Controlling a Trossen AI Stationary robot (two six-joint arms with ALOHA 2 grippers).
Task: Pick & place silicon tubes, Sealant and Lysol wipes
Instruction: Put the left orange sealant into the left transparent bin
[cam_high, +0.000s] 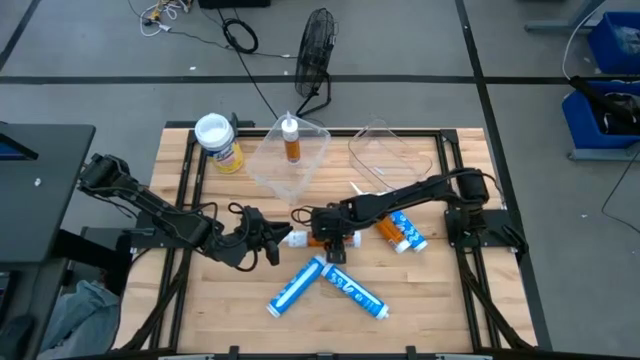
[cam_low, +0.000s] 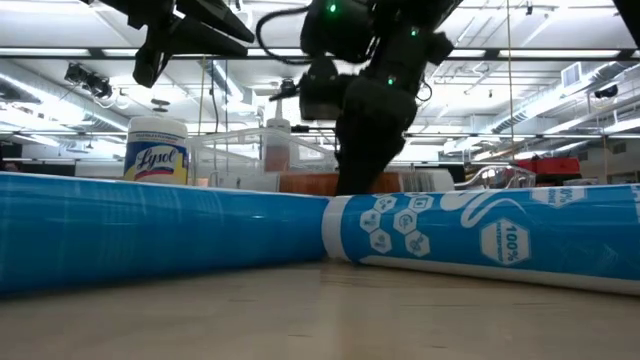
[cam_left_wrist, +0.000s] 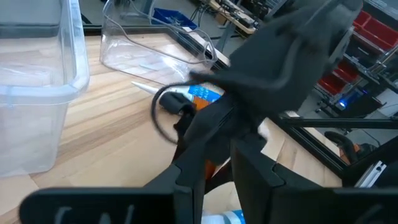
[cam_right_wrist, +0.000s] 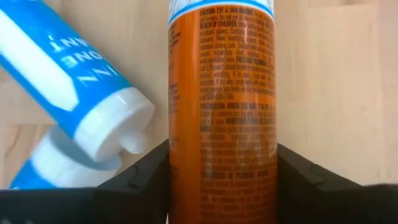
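An orange tube with a white nozzle lies on the wooden table at its middle. My right gripper stands over it, pointing down, shut on its body. My left gripper is open and empty just left of the tube's nozzle, above the table. Two blue-white tubes lie in a V nearer the front. The yellow Lysol wipes canister with its white lid stands upright at the far left. My right gripper pinches the orange tube's round body between its two fingers, one on each long side. The fingers come from above, pointing down, and lie across the tube. The tube lies flat on the table.
Two clear bins stand at the back: one holds an upright orange tube, the other is to its right. An orange tube and a blue-white tube lie right of my right gripper. A fan stands beyond the table.
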